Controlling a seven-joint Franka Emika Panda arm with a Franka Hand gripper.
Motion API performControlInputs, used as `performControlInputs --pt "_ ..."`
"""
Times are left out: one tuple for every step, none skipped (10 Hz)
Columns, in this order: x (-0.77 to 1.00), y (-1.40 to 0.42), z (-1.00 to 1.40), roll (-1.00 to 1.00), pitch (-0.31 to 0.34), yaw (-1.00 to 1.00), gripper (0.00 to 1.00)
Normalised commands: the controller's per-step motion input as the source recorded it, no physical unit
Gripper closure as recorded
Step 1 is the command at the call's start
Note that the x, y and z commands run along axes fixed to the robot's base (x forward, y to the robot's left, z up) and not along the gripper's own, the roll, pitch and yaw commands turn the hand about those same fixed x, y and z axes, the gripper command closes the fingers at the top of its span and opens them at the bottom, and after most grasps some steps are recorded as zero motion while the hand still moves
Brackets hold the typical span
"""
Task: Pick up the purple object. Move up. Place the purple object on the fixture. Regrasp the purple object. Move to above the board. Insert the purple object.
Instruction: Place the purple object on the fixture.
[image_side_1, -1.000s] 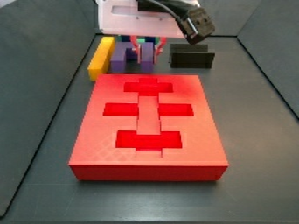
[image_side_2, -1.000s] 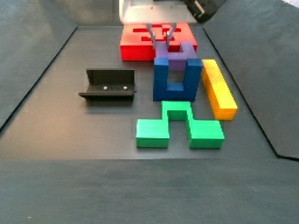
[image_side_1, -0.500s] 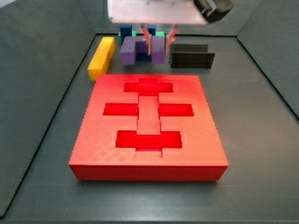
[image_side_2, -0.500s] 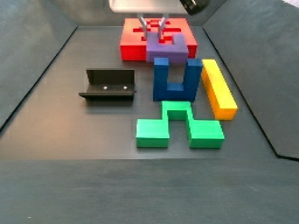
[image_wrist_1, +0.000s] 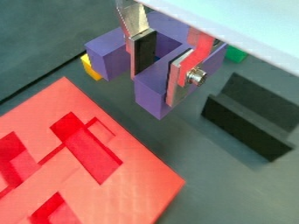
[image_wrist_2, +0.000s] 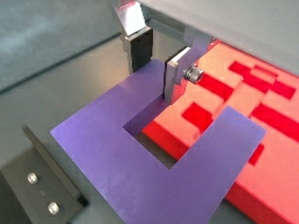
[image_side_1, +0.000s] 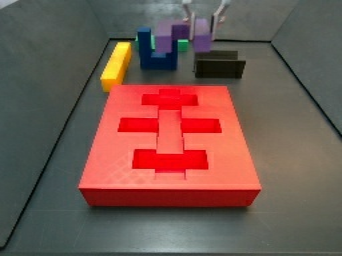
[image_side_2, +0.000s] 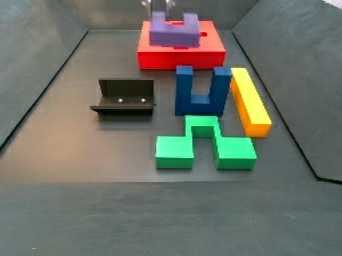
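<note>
Gripper (image_wrist_1: 159, 61): raised clear of the floor, silver fingers (image_wrist_2: 177, 72) clamped on one prong of the purple object (image_wrist_2: 140, 149), dark pads against both faces. Purple object: airborne in both side views (image_side_2: 174, 31) (image_side_1: 186, 33), U-shape with notch open, held above the far end of the floor near the board's edge. Board (image_side_1: 170, 140): red slab with darker cross-like recesses, flat on the floor. Fixture (image_side_2: 123, 98): dark L-shaped bracket, apart from the board, unoccupied. Blue U-shaped block (image_side_2: 201, 90): upright, beside the yellow bar (image_side_2: 249, 98). Green block (image_side_2: 203, 143): flat, near the blue block's foot.
</note>
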Motion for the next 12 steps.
performControlInputs --pt "0.48 -0.02 0.35 -0.36 0.031 0.0 1.0" --pt "0.46 0.0 0.31 -0.49 0.0 -0.09 1.0" --pt "0.42 0.0 0.26 -0.56 0.0 -0.11 1.0" --pt "0.42 0.01 0.23 -0.65 -0.06 -0.1 1.0" --pt "0.47 0.03 0.04 -0.61 -0.026 -0.01 1.0" --pt "0.52 0.01 0.0 -0.53 0.0 0.0 1.0" --pt "0.58 0.03 0.02 -0.5 0.0 0.0 1.0" --pt "0.62 0.06 0.02 -0.44 0.023 0.0 1.0" --pt "0.67 0.07 0.05 -0.39 0.111 0.0 1.0" --pt "0.69 0.09 0.08 -0.3 0.211 0.03 1.0" --pt "0.72 0.2 0.15 -0.25 0.337 0.07 1.0" --pt "0.65 0.21 0.16 -0.17 0.4 0.14 1.0"
